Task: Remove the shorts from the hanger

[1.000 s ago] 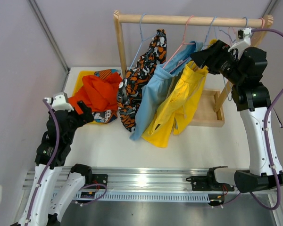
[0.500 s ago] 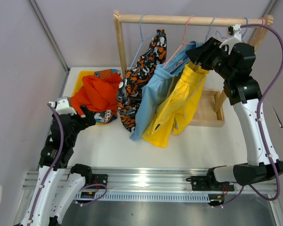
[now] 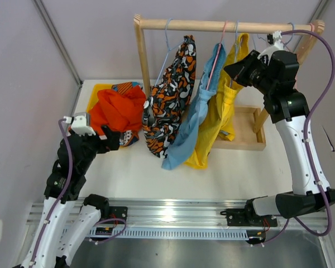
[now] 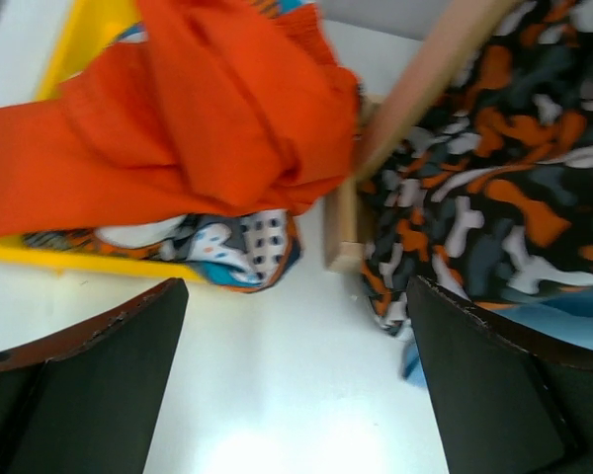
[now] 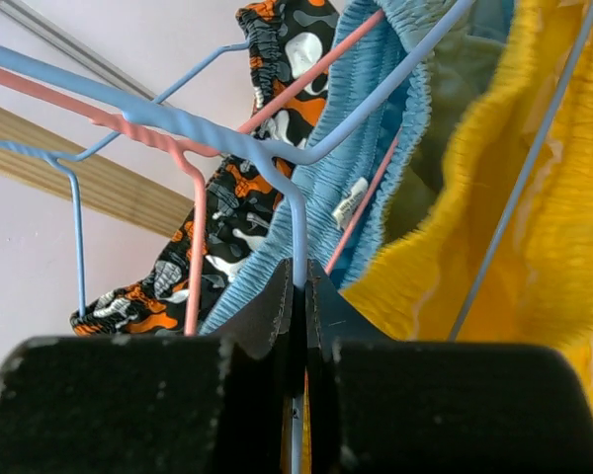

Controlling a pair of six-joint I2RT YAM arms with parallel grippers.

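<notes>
Two fingers (image 5: 262,316) of the right gripper (image 5: 298,286) clench a blue hanger wire (image 5: 298,232), high beside the rail (image 3: 212,24). The yellow shorts (image 3: 223,109) hang just below and left of them, long axis slanting down to the left, with the light blue pair (image 3: 192,120) and the blotch-print pair (image 3: 167,106) further left. The left gripper (image 4: 296,296) gapes with nothing in it, low by the red shorts (image 4: 178,128) heaped on the tray (image 3: 95,96), so the right arm is far nearer.

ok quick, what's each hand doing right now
Left hand: open, holding nothing.
Right hand: closed on the wire of a blue hanger.
</notes>
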